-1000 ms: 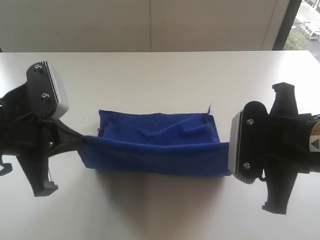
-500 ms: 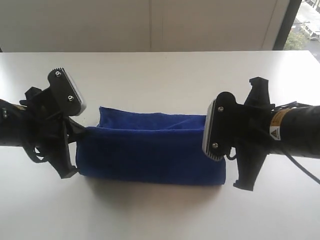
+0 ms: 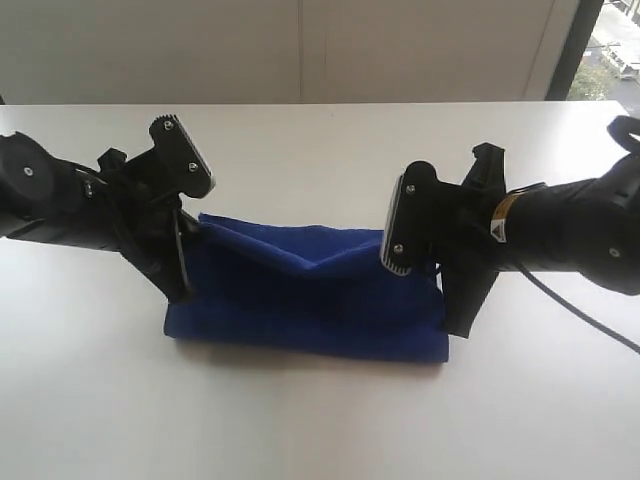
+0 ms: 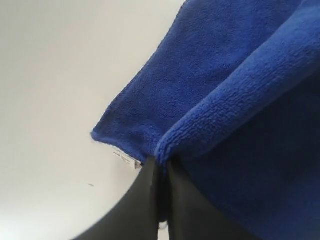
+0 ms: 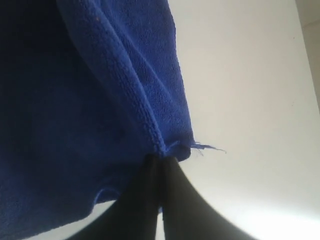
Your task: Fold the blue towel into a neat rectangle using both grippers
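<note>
The blue towel [image 3: 300, 300] lies across the middle of the white table [image 3: 320, 430], doubled over, its upper layer sagging in a V between the arms. My left gripper [image 3: 190, 248] is shut on the towel's left corner. In the left wrist view the gripper [image 4: 161, 165] pinches a rolled edge of the towel [image 4: 240, 100] beside a small white tag [image 4: 127, 159]. My right gripper [image 3: 430, 268] is shut on the right corner. The right wrist view shows the gripper [image 5: 160, 160] clamped on the towel [image 5: 75, 100] at a hem with loose threads.
A wall with vertical panel seams [image 3: 300, 50] runs behind the far table edge. A dark window frame [image 3: 575, 45] stands at the back right. A black cable [image 3: 590, 320] trails from the right arm over the table.
Both grippers have swung from the near side toward the far side, carrying the towel's edge up and over the lower layer. The arms now stand closer together and the held edge sags.
</note>
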{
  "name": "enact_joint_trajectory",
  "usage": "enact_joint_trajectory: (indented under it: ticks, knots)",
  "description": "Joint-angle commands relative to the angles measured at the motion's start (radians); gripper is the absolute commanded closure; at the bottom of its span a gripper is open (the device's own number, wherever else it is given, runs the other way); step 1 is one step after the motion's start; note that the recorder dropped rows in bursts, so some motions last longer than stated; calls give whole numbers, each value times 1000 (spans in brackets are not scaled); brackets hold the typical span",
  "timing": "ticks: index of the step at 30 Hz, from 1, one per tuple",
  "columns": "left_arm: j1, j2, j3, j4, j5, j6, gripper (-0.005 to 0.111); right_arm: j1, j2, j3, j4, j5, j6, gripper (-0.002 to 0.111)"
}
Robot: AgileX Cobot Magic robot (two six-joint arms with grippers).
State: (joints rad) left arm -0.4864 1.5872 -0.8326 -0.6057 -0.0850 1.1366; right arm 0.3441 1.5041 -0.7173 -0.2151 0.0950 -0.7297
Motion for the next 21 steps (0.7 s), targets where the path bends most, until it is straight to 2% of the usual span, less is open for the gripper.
enact_joint_trajectory:
  ticks: [1,8,19,21]
  knots:
    - [-4,54,-37,-8,-38,2,107,-36,53,-41,-2,-15,29,108]
    - [-4,114,-98,-8,-88,2,107,-73,113,-88,-2,-39,27,108]
    - [-4,288,-159,-8,-238,-24,107,-88,259,-143,-2,-146,27,108]
    - [-4,303,-159,-8,-271,-34,107,-88,275,-146,-2,-173,27,105]
